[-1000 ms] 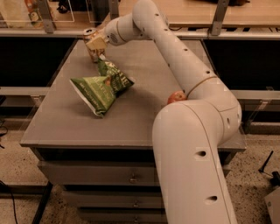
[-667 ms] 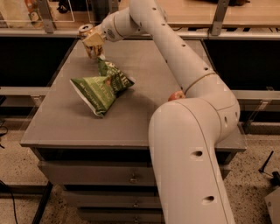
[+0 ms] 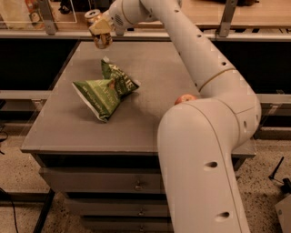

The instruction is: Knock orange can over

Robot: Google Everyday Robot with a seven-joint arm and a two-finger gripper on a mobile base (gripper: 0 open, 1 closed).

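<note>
The orange can [image 3: 102, 41] is at the far left corner of the grey table [image 3: 150, 68], with its silver top rim [image 3: 92, 13] leaning to the left. My gripper [image 3: 101, 27] reaches in from the right and is against the can's upper half, covering part of it. The can's base no longer rests on the table. The white arm runs from the lower right up to the far left.
A green chip bag [image 3: 107, 91] lies on the table's left half, in front of the can. A red-orange apple [image 3: 185, 98] sits at the right, partly hidden behind my arm. Drawers are below the table's front edge. A rail and shelf run behind the table.
The gripper and the can have moved together toward the table's far edge and higher in view. The can now leans more to the left. The bag and apple have not moved.
</note>
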